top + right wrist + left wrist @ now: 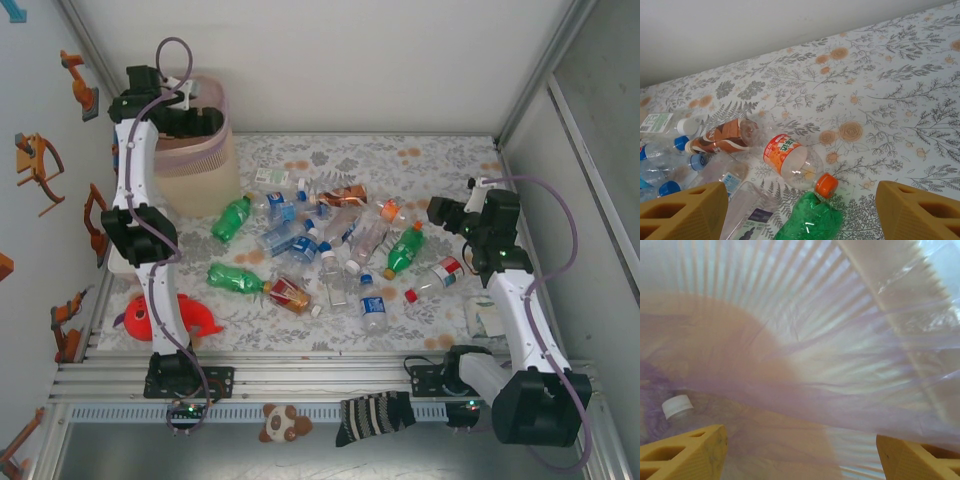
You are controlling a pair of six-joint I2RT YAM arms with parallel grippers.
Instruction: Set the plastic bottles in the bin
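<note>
White walls (350, 60), floral table cover (440, 160)

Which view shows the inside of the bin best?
The left wrist view: it shows the ribbed wall of the bin, its pink bag and a white-capped bottle inside. The top external view gives its rim and outer wall, the left arm over the opening. The right wrist view faces bottles on the table.

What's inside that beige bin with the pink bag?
A clear bottle with a white cap lies low in the bin, within the pink bag. Bag folds cover most of its body and whatever else lies there.
</note>
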